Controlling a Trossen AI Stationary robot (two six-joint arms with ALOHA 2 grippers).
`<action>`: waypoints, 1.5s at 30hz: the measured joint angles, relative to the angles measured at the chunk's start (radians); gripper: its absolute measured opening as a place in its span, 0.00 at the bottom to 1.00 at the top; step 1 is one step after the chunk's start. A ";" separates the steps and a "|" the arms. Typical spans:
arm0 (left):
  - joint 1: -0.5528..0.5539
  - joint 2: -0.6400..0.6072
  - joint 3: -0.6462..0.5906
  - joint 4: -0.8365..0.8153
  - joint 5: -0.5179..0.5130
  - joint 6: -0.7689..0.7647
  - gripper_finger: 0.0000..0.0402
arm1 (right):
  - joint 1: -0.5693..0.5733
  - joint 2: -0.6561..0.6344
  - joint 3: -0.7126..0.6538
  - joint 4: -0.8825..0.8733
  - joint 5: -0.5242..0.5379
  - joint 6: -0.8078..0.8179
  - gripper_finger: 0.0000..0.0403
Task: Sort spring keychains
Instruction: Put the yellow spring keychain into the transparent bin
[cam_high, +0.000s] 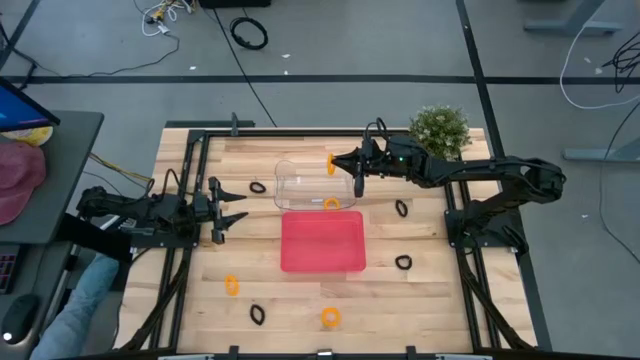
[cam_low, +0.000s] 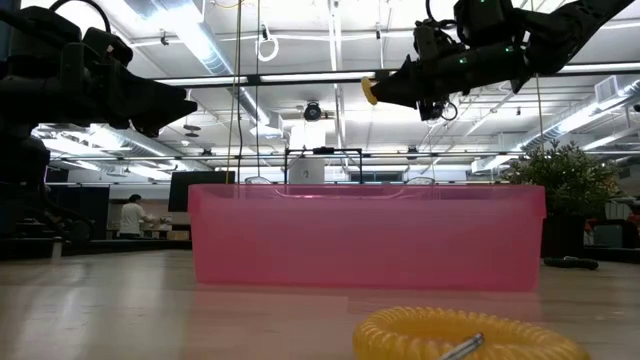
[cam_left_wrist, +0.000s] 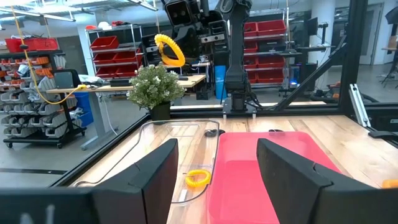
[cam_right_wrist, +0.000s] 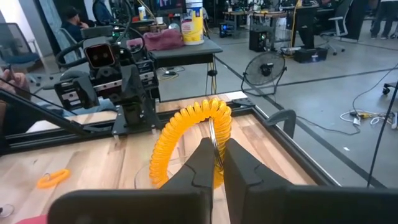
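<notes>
Orange keychain hangs clenched in the right tool above the clear tray, apparently for dropping there; left tool waits released.

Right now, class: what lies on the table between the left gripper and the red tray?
In the high view, only bare wood lies between the left gripper and the red tray.

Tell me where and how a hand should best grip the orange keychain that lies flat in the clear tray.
Probably from straight above, pinching one side of the coil: the orange keychain lies flat in the clear tray, near its wall beside the red tray.
</notes>
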 joint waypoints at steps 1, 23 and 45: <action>0.000 0.000 0.000 0.000 0.000 0.000 0.55 | 0.000 0.000 0.000 0.000 0.000 0.000 0.03; 0.000 0.000 0.000 0.000 0.000 0.000 0.55 | 0.002 -0.001 0.000 -0.001 -0.024 0.017 0.10; 0.000 0.000 0.000 -0.001 0.000 0.000 0.55 | 0.000 -0.002 0.000 -0.051 0.013 0.030 0.18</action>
